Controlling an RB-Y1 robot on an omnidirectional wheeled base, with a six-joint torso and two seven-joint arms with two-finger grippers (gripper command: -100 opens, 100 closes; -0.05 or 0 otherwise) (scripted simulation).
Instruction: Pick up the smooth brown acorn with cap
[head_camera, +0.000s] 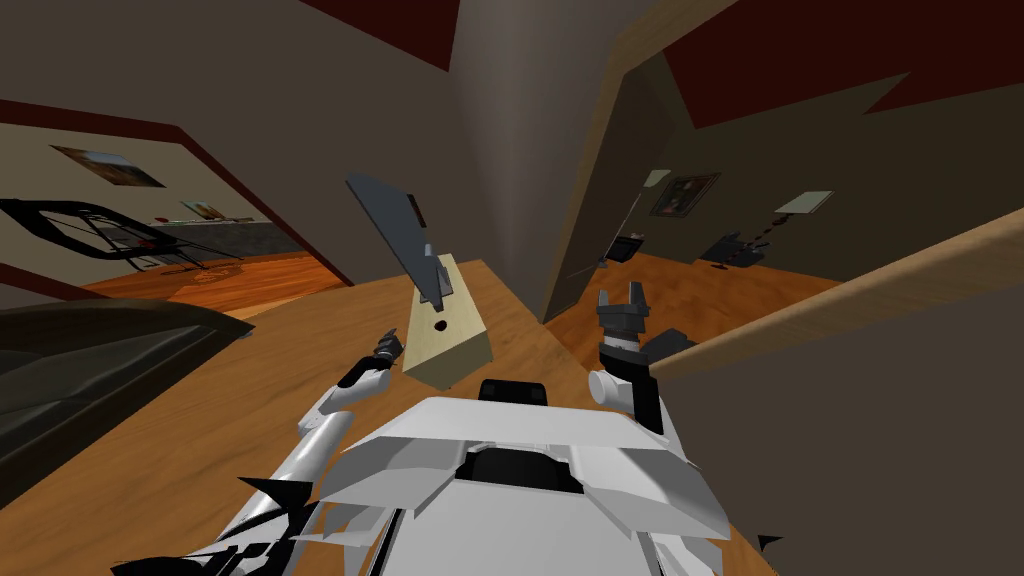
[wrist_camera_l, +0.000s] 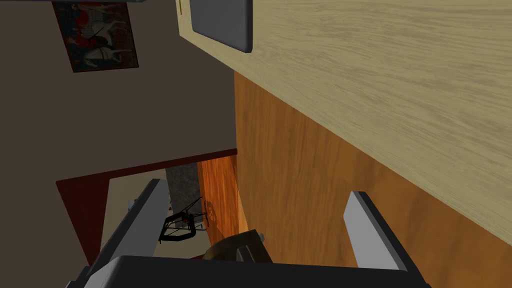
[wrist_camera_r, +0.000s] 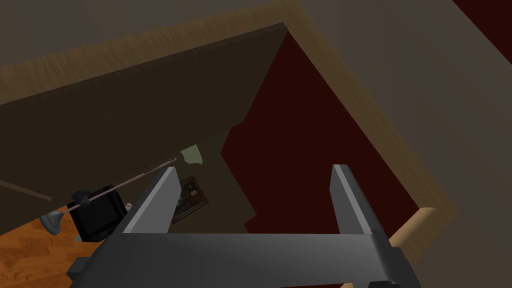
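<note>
The left gripper (head_camera: 388, 347) hangs just beside a pale wooden stand (head_camera: 460, 348). Its fingers (wrist_camera_l: 372, 235) are spread wide with nothing between them but orange floor (wrist_camera_l: 300, 190) and, beyond, a dark wall with a doorway. I judge the hand is open and low because a small thing has to be reached. What I take for the acorn (head_camera: 440, 325) is a small dark spot on the stand's face, ahead of those fingers and a little to their right, too small to be sure of. A dark grey slab (head_camera: 395, 225) leans beyond it. The right gripper (head_camera: 622, 300) is raised on the stand's far side, well apart. It is equally wide open and empty, probably parked clear of the reach.
</note>
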